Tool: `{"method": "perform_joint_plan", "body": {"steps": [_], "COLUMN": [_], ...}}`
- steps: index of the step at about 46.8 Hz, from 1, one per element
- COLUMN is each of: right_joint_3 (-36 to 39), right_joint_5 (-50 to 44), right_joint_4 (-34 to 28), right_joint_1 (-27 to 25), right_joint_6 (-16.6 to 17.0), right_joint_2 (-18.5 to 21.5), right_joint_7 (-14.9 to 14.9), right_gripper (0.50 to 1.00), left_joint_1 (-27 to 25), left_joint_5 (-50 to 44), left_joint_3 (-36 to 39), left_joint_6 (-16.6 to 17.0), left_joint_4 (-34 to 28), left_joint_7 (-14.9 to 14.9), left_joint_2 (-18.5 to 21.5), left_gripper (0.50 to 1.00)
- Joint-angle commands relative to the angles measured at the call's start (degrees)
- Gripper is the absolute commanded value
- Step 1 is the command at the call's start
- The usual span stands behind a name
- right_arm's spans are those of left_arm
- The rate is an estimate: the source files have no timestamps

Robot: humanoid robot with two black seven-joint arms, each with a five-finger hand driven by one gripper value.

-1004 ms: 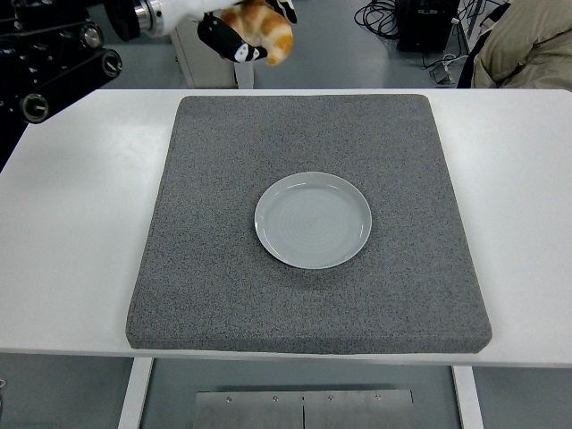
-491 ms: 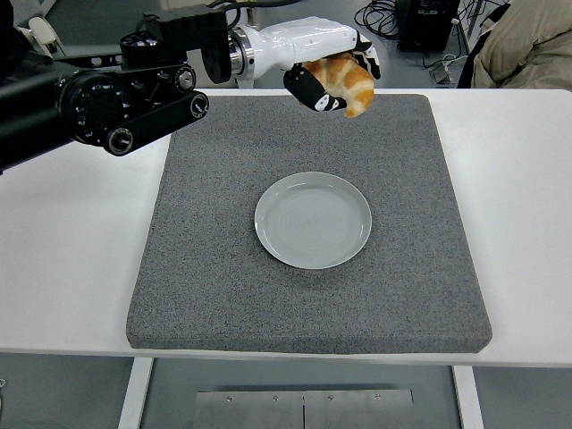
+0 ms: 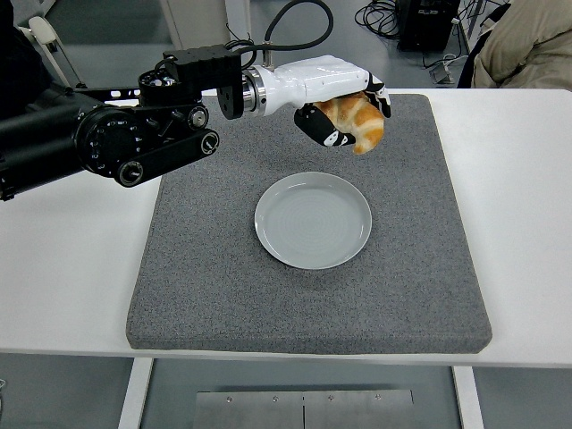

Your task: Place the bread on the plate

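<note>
Above the far half of the grey mat (image 3: 223, 268), my left robot hand (image 3: 344, 112) grips the bread (image 3: 359, 122), a golden croissant, fingers curled around it. It hangs in the air beyond the empty plate (image 3: 313, 220), not yet over it. I judge the bread light, soft and flaky, easily crushed, so a gentle wrap around its thick middle suits it best. My right arm is out of view.

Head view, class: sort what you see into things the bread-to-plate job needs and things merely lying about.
Belongs to the job:
- bread, held above the mat
- left hand, gripping the bread
- plate, bare

Just there:
- grey mat under the plate
- white table
- beige cloth at the top right
</note>
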Motion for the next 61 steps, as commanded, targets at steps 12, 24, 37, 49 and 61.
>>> {"method": "perform_joint_plan", "body": {"steps": [12, 24, 37, 49, 61], "right_joint_3": [0.0, 0.0, 0.0, 0.0, 0.0], "right_joint_5": [0.0, 0.0, 0.0, 0.0, 0.0], "right_joint_4": [0.0, 0.0, 0.0, 0.0, 0.0], "right_joint_1": [0.0, 0.0, 0.0, 0.0, 0.0], "right_joint_6": [0.0, 0.0, 0.0, 0.0, 0.0], "right_joint_2": [0.0, 0.0, 0.0, 0.0, 0.0], "right_joint_7": [0.0, 0.0, 0.0, 0.0, 0.0], "right_gripper": [1.0, 1.0, 1.0, 1.0, 1.0], "left_joint_1": [4.9, 5.7, 9.4, 11.1, 12.4], "left_joint_5": [5.7, 5.8, 5.5, 5.4, 5.4], "left_joint_3": [0.2, 4.7, 7.1, 7.1, 7.2], "left_joint_6": [2.7, 6.2, 9.7, 10.5, 11.6], "left_joint_4": [-2.4, -2.4, -2.4, -2.4, -2.3], "left_joint_7": [0.3, 0.0, 0.0, 0.0, 0.0], "left_joint_2": [1.0, 1.8, 1.7, 1.1, 0.8], "left_gripper": [0.624, 0.625, 0.631, 0.636, 0.639]}}
